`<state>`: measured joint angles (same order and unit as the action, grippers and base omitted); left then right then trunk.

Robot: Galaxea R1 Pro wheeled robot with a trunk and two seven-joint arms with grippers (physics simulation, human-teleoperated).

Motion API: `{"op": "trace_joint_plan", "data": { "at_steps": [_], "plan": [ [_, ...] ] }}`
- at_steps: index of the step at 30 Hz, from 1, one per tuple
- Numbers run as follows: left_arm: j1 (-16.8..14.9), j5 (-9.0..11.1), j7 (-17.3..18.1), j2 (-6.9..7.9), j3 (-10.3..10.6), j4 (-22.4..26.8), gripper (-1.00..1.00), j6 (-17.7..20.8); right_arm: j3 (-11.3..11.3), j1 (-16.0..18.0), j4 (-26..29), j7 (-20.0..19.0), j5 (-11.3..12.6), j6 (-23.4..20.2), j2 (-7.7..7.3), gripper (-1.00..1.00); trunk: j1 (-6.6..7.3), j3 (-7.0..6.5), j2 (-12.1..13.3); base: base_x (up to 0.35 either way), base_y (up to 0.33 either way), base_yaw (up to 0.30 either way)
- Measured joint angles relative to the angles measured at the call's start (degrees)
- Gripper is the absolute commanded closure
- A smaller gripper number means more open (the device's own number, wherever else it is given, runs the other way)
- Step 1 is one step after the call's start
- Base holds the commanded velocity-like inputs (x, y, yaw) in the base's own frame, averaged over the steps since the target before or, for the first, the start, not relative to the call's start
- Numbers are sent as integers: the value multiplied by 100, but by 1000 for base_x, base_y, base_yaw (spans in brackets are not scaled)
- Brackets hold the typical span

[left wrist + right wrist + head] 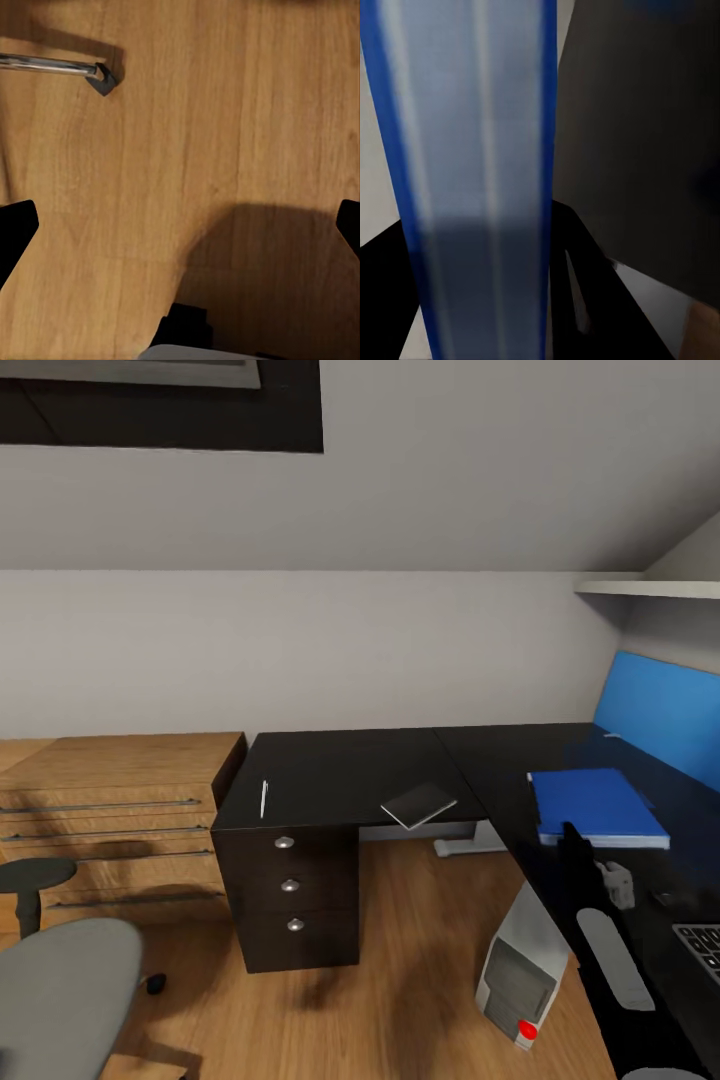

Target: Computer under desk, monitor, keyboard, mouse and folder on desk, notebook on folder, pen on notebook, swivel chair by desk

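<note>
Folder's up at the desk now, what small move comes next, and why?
Probably set the folder flat and let go, if it isn't already released: the right wrist view has its edge between the right gripper's fingers. The notebook overhangs the desk edge and the pen lies farther left, both still to stack.
</note>
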<state>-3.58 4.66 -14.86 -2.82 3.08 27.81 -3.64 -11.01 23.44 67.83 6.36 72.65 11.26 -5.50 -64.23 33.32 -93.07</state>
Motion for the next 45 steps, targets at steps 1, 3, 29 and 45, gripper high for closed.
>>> {"op": "trace_joint_plan", "data": {
  "at_steps": [1,3,29,45],
  "plan": [
    [0,-1,0,0,0,0,-100,0,32,98,-125,0,-5,35,0,100,0,0,0,0,0,0],
    [0,-3,1,-2,16,-1,-100,0,106,398,-507,1,-17,118,0,100,0,0,0,0,0,0],
    [2,-5,11,-110,129,-9,-100,-28,-772,679,-1535,16,58,133,7,100,4,-1,-1,122,-5,0],
    [0,3,10,-110,130,-11,-100,-28,-775,672,-1468,81,285,102,-16,100,0,0,-1,93,0,0]
  ]
}}
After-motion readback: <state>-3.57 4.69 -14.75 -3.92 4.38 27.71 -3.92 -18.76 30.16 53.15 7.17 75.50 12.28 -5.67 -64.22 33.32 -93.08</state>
